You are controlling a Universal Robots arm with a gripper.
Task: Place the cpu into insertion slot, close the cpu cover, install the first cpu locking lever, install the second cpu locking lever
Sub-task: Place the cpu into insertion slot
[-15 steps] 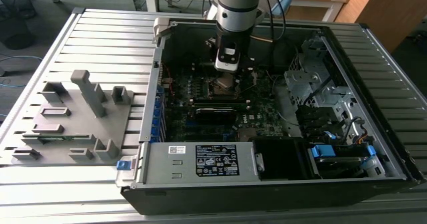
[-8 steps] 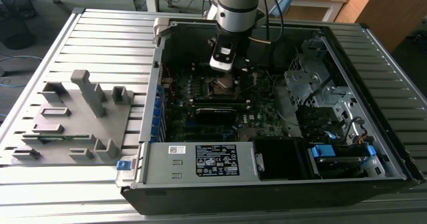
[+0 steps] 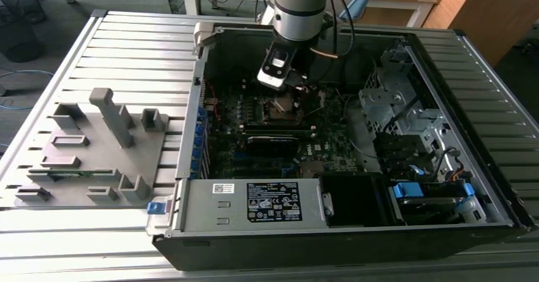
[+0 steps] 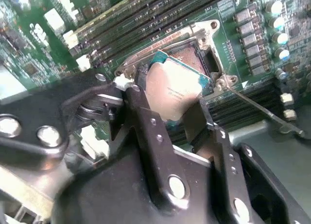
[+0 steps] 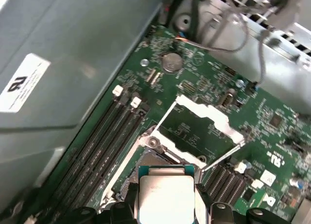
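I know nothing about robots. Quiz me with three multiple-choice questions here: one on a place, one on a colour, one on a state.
1. Where is the cpu? A in the hand; B on the grey rack; C on the labelled box.
2. What colour is the board? A red; B green; C white.
3. The cover is: A shut; B open; C missing.
Answers: 1 A, the hand clamps it by the slot. 2 B, green throughout. 3 B, it stands raised off the slot.
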